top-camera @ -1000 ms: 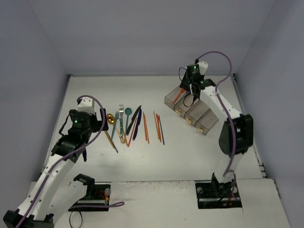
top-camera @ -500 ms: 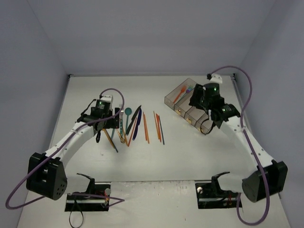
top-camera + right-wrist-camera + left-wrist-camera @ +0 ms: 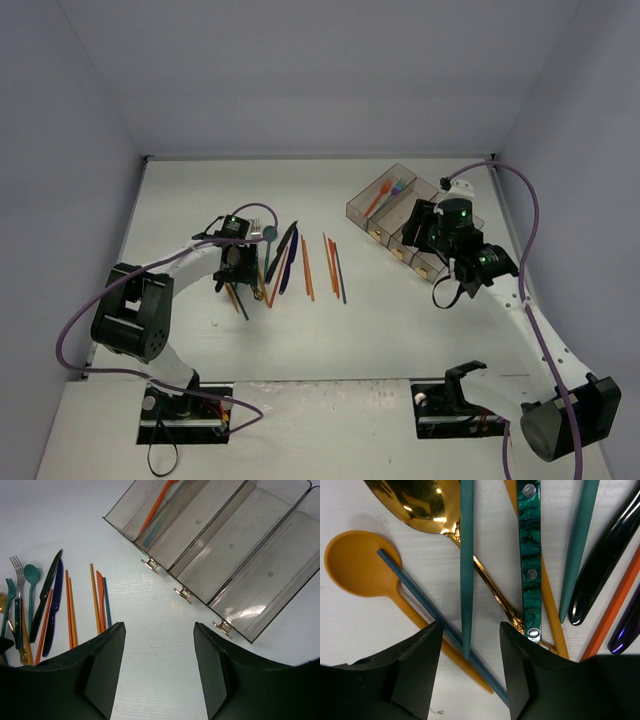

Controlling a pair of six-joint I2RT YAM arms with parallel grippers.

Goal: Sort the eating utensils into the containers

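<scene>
Holding left jaws part open astride the tip of a teal handle (image 3: 466,570), not gripping it, amid the eating utensils (image 3: 307,268) lying loose on the surface (image 3: 200,195) well left of the containers (image 3: 235,535). Hovering right jaws half open and empty just beside the containers; noting an orange fork (image 3: 156,507) lying in their leftmost bin.

Four bins (image 3: 235,545), two utensils (image 3: 158,504) inside, two arms (image 3: 535,325)

White table (image 3: 400,330), plain grey-blue walls (image 3: 300,70)
</scene>
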